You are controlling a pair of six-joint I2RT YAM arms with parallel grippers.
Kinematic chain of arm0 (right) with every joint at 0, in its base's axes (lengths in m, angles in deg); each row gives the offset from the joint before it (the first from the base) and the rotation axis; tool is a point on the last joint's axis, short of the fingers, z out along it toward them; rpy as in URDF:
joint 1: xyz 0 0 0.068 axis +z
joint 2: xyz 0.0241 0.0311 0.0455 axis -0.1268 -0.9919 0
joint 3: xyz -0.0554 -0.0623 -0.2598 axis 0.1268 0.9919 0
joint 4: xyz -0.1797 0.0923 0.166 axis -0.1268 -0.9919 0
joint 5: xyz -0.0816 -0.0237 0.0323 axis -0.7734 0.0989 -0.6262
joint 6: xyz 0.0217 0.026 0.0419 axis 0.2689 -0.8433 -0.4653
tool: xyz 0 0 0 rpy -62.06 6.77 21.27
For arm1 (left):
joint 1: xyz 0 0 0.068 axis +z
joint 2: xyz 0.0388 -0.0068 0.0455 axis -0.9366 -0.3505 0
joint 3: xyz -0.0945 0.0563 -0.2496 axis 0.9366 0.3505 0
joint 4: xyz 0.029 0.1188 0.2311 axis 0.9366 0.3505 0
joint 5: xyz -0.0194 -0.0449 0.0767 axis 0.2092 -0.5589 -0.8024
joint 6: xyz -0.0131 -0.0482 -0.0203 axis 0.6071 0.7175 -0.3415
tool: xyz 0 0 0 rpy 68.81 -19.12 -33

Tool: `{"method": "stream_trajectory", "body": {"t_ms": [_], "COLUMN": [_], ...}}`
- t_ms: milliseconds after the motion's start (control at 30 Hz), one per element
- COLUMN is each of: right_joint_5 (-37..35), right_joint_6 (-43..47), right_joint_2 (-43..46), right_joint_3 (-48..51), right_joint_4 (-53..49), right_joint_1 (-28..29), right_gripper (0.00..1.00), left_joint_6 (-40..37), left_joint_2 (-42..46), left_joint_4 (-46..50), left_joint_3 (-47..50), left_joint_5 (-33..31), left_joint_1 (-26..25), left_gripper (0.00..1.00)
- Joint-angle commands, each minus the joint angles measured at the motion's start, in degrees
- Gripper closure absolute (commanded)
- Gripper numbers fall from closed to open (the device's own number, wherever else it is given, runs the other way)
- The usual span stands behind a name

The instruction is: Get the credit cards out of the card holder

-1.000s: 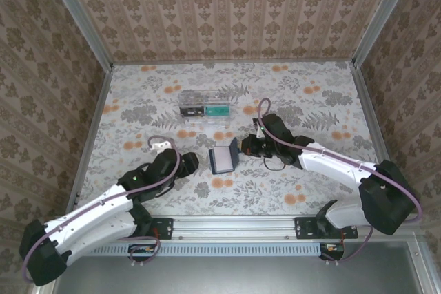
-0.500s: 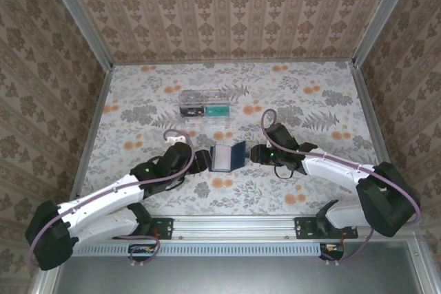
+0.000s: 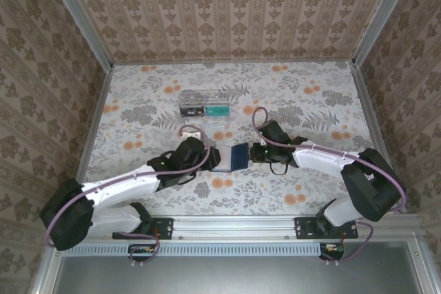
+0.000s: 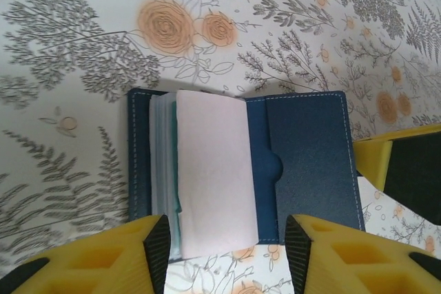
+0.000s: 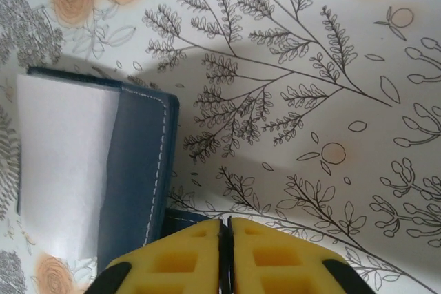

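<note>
On the tabletop (image 3: 310, 87), card holder (image 3: 229, 158) lies open | cards (image 4: 213, 170) inside, none removed | left tool (image 4: 227, 231) apart astride them | right tool (image 5: 226, 232) pressed together

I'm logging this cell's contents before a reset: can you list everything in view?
card holder: one, dark blue, lying open mid-table
cards: a stack, pale pink on top, teal beneath, in the holder's left half
clear box: one, transparent, something green inside, behind the holder
table: one, white floral cover
walls: beige patterned, three sides
left fingers: two, yellow, open, one either side of the card stack's end
right fingers: two, yellow, shut, at the holder's right edge
</note>
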Motion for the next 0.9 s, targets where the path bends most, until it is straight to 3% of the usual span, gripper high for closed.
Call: {"method": "stream_trajectory", "body": {"t_ms": [0,600,867], "right_joint_5": [-2.35,-1.81,-1.33], "right_joint_6": [1.05,1.63,1.66], "right_joint_2": [-1.47,-1.76,-1.83], "right_joint_3": [-1.69,-1.47,-1.35], "right_joint_4": [-2.09,-1.55,-0.91], "right_joint_1": [0.12,0.19,0.19], "right_gripper": [0.97,0.97,0.97], "left_joint_6": [-0.47,1.53,1.75], "left_joint_2": [-3.52,-16.39,-17.77], "left_joint_4": [-5.77,-12.42,-15.28], "left_joint_3": [-1.57,-2.72,-2.72], "left_joint_5": [3.07,7.32,8.99], "left_joint_1": [0.98,1.78,1.58], "left_gripper": [0.50,0.50,0.49]}}
